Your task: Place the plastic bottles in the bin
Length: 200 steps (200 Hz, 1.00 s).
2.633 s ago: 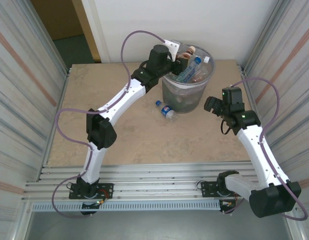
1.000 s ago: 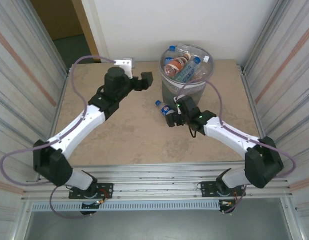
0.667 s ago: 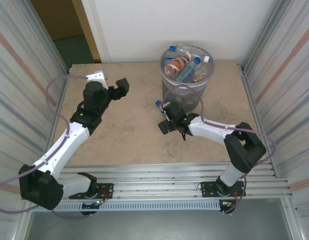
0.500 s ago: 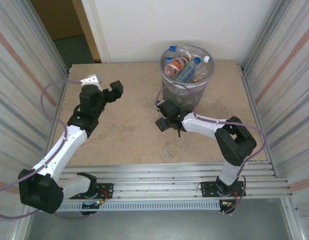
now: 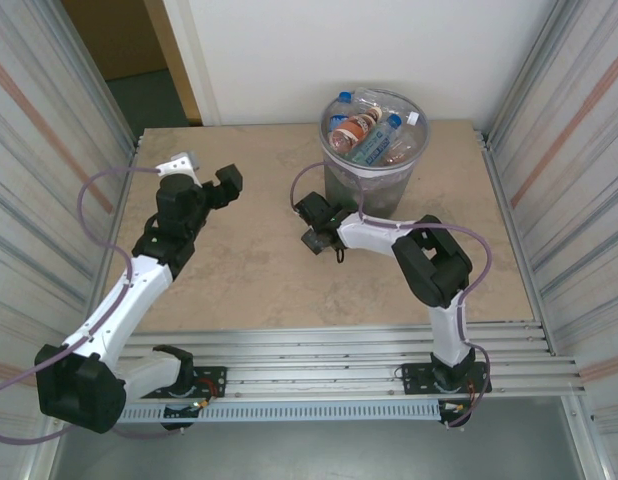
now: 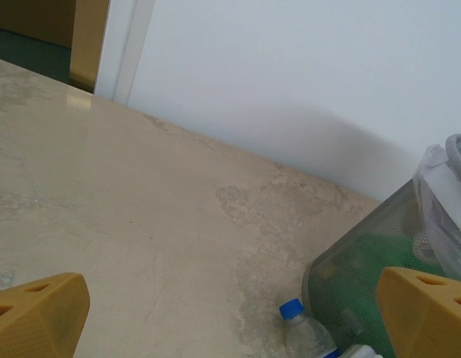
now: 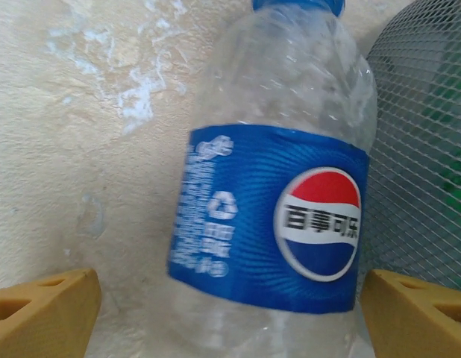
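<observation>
The left gripper hangs over the left side of the table, jaws wide open and empty. In the middle, the right gripper has open jaws on both sides of a Pepsi bottle. It lies just beside the bin. More bottles fill the bin, at the back, just right of centre.

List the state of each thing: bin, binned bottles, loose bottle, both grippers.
bin: upright, full to the rim.
bottles in the bin: piled, top ones above the rim.
loose bottle: lying on the table beside the bin, capped, not gripped.
right gripper: open, fingers either side of the loose bottle.
left gripper: open, empty.
</observation>
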Each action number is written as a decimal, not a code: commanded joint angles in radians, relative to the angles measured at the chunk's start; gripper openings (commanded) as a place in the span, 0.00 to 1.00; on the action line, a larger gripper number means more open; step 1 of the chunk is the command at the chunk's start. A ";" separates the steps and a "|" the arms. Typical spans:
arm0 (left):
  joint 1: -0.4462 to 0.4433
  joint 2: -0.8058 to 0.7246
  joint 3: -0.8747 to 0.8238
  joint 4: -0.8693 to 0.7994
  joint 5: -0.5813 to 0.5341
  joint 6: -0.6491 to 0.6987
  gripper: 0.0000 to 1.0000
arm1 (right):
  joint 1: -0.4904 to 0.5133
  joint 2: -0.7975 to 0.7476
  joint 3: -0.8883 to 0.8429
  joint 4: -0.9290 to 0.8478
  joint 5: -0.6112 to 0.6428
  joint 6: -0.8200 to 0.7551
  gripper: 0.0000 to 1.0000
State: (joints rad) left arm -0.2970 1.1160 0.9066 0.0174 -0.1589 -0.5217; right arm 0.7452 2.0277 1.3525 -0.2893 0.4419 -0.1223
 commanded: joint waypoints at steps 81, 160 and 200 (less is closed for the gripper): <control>0.011 -0.031 0.011 -0.042 -0.023 0.004 0.99 | -0.010 0.141 0.134 -0.040 -0.012 0.010 0.78; 0.011 -0.048 0.014 -0.082 -0.039 -0.005 0.99 | 0.099 0.087 0.090 -0.116 -0.017 0.107 0.44; 0.013 -0.068 -0.009 -0.089 -0.066 -0.007 0.99 | 0.164 -0.028 0.029 -0.161 -0.134 0.256 0.38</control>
State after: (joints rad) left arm -0.2943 1.0874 0.9062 -0.0597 -0.1825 -0.5217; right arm 0.8524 2.0846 1.4269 -0.3672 0.4210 0.0174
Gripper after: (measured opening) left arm 0.987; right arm 0.561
